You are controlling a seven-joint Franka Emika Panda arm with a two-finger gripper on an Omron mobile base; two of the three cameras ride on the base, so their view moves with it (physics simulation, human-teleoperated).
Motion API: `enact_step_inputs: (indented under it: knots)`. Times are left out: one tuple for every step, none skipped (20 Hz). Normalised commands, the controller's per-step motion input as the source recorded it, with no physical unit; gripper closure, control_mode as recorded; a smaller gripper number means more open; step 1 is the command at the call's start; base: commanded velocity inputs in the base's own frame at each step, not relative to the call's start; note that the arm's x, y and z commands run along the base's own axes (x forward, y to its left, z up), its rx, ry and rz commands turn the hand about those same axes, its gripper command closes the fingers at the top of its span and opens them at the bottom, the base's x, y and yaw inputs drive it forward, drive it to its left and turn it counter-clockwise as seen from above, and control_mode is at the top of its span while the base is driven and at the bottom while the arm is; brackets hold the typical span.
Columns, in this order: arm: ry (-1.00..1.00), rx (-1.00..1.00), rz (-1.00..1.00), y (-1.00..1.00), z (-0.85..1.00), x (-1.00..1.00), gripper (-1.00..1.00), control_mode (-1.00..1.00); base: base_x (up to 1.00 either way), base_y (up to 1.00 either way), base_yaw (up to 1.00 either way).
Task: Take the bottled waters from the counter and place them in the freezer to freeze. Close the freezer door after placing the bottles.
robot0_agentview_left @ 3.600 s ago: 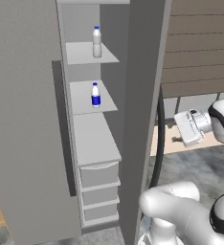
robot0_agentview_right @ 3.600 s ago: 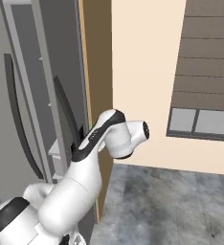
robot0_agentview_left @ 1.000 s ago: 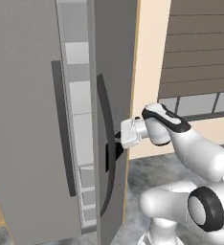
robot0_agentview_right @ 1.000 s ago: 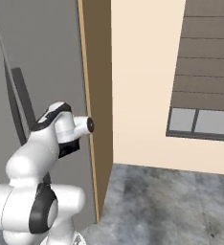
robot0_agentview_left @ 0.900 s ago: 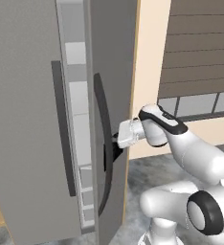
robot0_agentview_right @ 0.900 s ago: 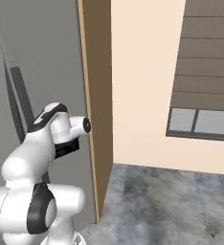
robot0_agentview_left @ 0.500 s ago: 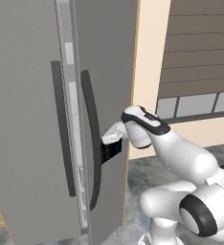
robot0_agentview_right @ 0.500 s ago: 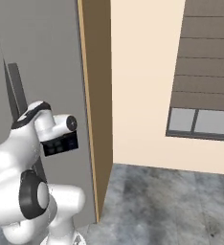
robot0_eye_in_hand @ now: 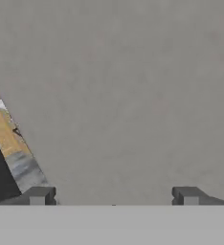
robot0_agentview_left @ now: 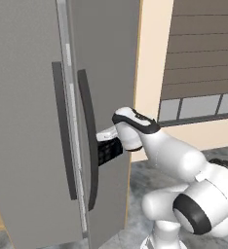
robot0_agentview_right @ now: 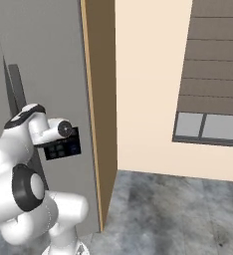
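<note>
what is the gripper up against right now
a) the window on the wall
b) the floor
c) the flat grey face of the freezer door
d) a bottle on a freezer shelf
c: in the left base view the gripper sits against the freezer door beside its dark curved handle, and the hand view shows plain grey door surface in front of the open fingertips.

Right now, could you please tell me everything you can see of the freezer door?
The freezer door is a tall, flat, plain grey panel, matte like painted metal, with a long dark curved handle running down its edge beside the neighbouring door's handle. It stands upright, nearly shut, with a narrow gap between the two doors where the inside still shows. The gripper, jaws spread wide, is against its face just beside the handle; in the hand view the grey surface lies right before the fingertips.
</note>
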Motion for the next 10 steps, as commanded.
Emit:
enact_step_inputs:
  knots:
    - [0.01,0.0,-0.23,0.09,0.09,0.34,-1.0,-1.0,0.0,0.0,0.0]
    - [0.04,-0.01,-0.24,0.12,0.21,0.34,-1.0,-1.0,0.0,0.0,0.0]
    - [0.07,-0.02,-0.25,0.17,0.23,0.39,-1.0,-1.0,0.0,0.0,0.0]
    - [0.11,-0.02,-0.25,0.21,0.21,0.41,-1.0,-1.0,0.0,0.0,0.0]
    - [0.16,-0.02,-0.25,0.21,0.25,0.46,-1.0,-1.0,0.0,0.0,0.0]
    - [0.18,-0.02,-0.25,0.2,0.32,0.49,-1.0,-1.0,0.0,0.0,0.0]
    - [0.2,-0.02,-0.24,0.19,0.37,0.49,-1.0,-1.0,0.0,0.0,0.0]
    - [0.23,-0.01,-0.23,0.14,0.36,0.52,-1.0,-1.0,0.0,0.0,0.0]
    - [0.27,-0.02,-0.23,0.11,0.33,0.56,-1.0,-1.0,0.0,0.0,0.0]
    - [0.25,-0.03,-0.23,0.09,0.29,0.56,-1.0,-1.0,0.0,0.0,0.0]
